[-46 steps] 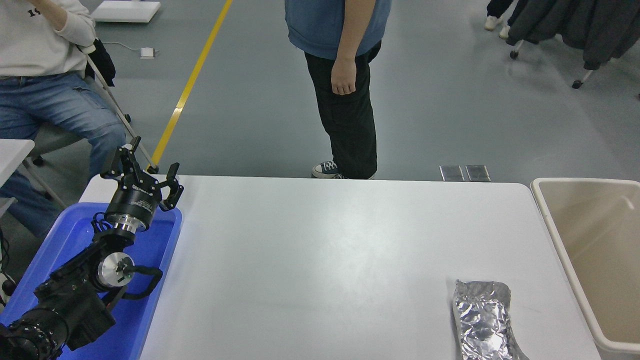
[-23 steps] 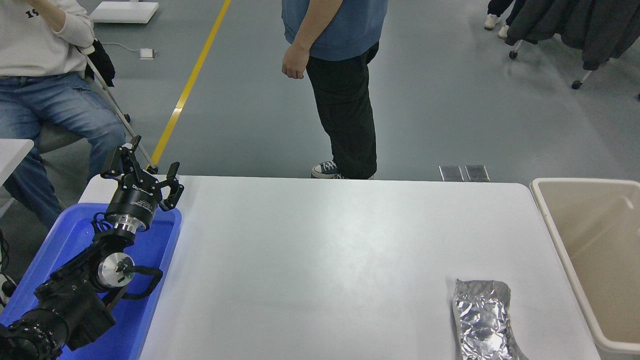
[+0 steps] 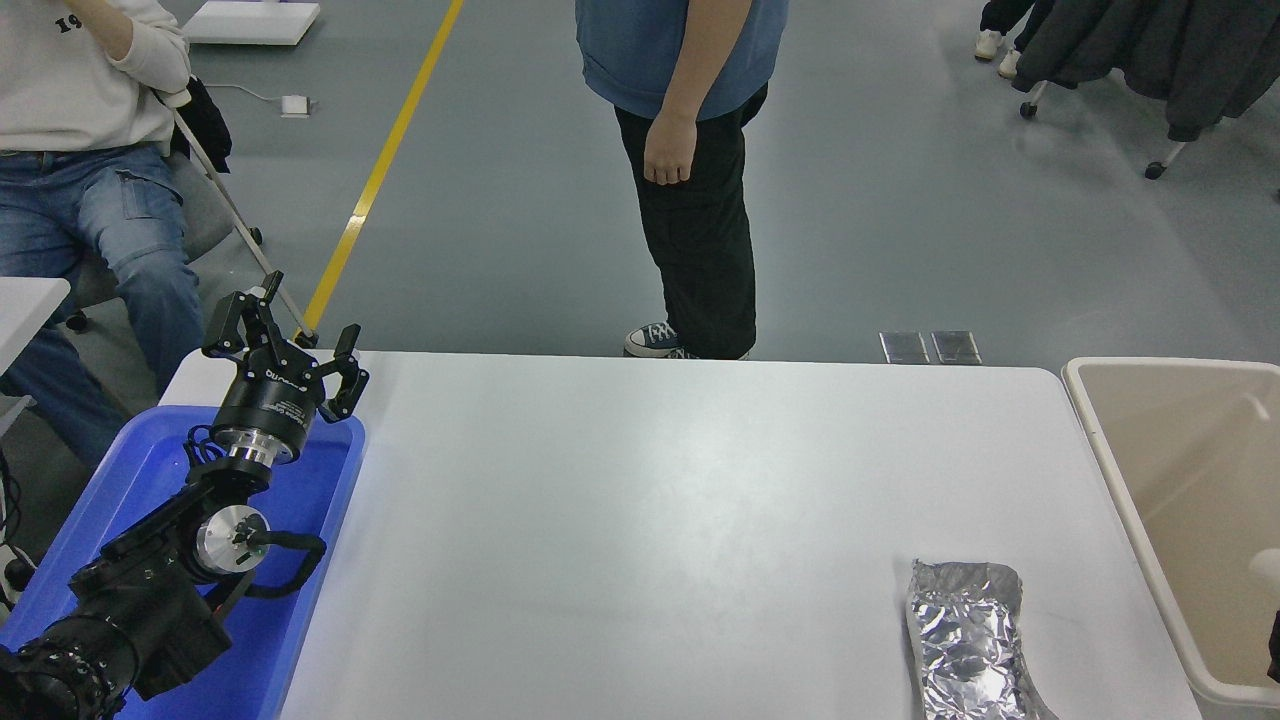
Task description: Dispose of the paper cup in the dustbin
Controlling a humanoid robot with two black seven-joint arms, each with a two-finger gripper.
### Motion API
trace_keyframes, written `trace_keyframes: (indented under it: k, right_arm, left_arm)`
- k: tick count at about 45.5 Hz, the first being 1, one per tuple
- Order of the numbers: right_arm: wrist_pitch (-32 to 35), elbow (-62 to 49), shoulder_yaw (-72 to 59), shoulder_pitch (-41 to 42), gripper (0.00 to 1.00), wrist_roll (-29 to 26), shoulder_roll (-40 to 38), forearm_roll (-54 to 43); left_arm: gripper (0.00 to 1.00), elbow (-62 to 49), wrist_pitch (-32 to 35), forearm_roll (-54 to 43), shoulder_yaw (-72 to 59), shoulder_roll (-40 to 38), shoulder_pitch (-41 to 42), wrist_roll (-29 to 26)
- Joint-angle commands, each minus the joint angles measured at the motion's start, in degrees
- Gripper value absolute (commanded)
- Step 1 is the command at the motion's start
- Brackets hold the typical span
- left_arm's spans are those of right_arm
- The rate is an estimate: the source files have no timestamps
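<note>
- The dustbin (image 3: 1150,440) at three o'clock runs off the right and bottom edges; only its left side and inner walls show.
- A pale rounded shape at the right edge inside it, perhaps the paper cup (image 3: 1266,565), is cut off and too small to tell.
- A dark sliver (image 3: 1274,648) just below it, at four o'clock, is too cropped to identify.
- The foil piece (image 3: 965,640) at five o'clock loses its near end to the bottom edge.
- The left arm (image 3: 120,600) at eight o'clock hides part of the blue tray (image 3: 320,500), which runs off the bottom-left corner.
- Both people at twelve and ten o'clock are cut off by the top edge.
</note>
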Motion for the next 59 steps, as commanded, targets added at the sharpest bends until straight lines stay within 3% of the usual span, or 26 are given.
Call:
trace_keyframes:
  k: [1, 3, 4, 7, 9, 14, 27, 44, 59]
  right_arm:
    - [-0.47, -0.2, 4.18, -1.45, 0.0, -0.13, 0.68, 0.1]
    - [-0.47, -0.2, 4.8, -1.45, 0.0, -0.13, 0.68, 0.1]
    - [-0.55, -0.2, 5.15, -1.45, 0.07, -0.13, 0.68, 0.1]
    - [-0.73, -0.2, 5.94, -1.45, 0.38, -0.13, 0.68, 0.1]
    - [-0.73, -0.2, 6.56, -1.36, 0.67, -0.13, 0.76, 0.1]
    - [-0.56, -0.11, 7.88, -0.92, 1.0, -0.13, 0.68, 0.1]
    - [0.93, 0.41, 7.71, -0.39, 1.0, -0.13, 0.59, -0.16]
    - [13.06, 1.82, 6.83, 8.48, 1.0, -1.44, -1.61, -2.79]
    - [20.53, 23.16, 8.14, 15.34, 1.0, -1.18, -9.86, -4.91]
  left_arm:
    - [1.0, 0.0, -0.01, 0.0, -0.02, -0.09, 0.0, 0.0]
    - [1.0, 0.0, -0.01, 0.0, -0.02, -0.09, 0.0, 0.0]
    - [1.0, 0.0, -0.01, 0.0, -0.02, -0.09, 0.0, 0.0]
    - [1.0, 0.0, 0.08, 0.0, -0.02, -0.09, 0.0, 0.0]
    - [1.0, 0.0, -0.01, 0.0, 0.07, -0.18, 0.0, -0.08]
    - [1.0, 0.0, -0.01, 0.0, 0.07, -0.18, -0.08, 0.0]
    - [1.0, 0.0, -0.01, 0.0, -0.02, -0.09, 0.0, 0.0]
    - [1.0, 0.0, 0.08, 0.0, 0.07, -0.18, -0.08, -0.08]
    - [1.0, 0.0, 0.08, 0.0, 0.16, -0.18, -0.08, -0.08]
